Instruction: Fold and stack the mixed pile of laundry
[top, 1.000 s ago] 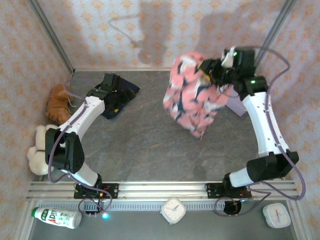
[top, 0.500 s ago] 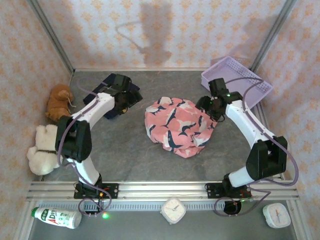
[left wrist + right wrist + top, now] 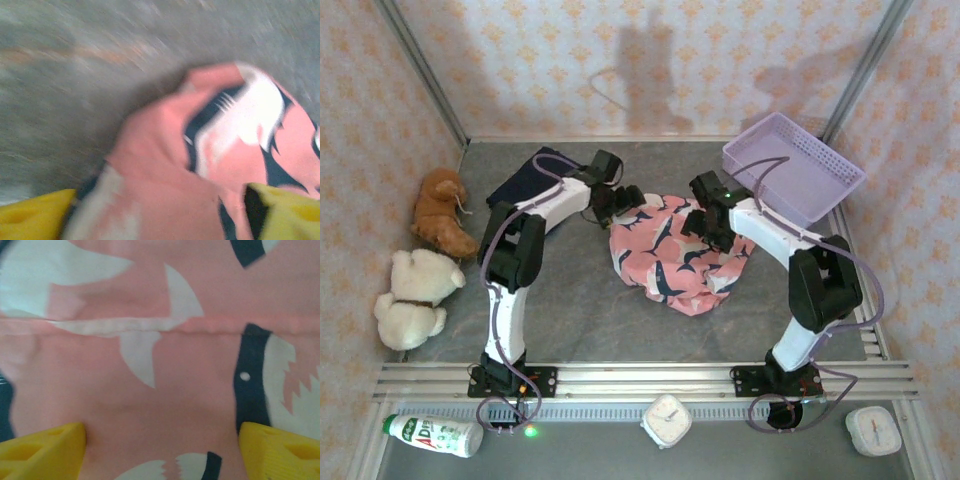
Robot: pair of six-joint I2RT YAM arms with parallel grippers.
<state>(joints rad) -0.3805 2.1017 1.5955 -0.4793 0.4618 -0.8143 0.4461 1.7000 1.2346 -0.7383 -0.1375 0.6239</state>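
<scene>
The salmon-pink shark-print garment (image 3: 672, 258) lies crumpled on the grey table's middle. The dark navy garment (image 3: 523, 181) lies flat at the back left, partly under the left arm. My left gripper (image 3: 623, 204) hovers at the pink garment's upper left edge. In the blurred left wrist view the pink cloth (image 3: 165, 165) spreads under my open left gripper (image 3: 160, 220), whose yellow fingertips (image 3: 35, 215) stand wide apart. My right gripper (image 3: 706, 223) is over the garment's upper right part. It is open too (image 3: 162, 450), with flat pink cloth (image 3: 165, 375) between and beneath its fingertips (image 3: 45, 450).
A lavender lattice basket (image 3: 794, 166) stands at the back right, close behind the right arm. A brown plush toy (image 3: 440, 210) and a cream one (image 3: 410, 295) lie along the left wall. A bottle (image 3: 435, 434) and two small clocks (image 3: 667, 420) (image 3: 874, 430) sit beyond the front rail.
The right arm brought the pink garment down from the air onto the table and let it go. The left arm swung right, off the navy garment to the pink one's edge.
</scene>
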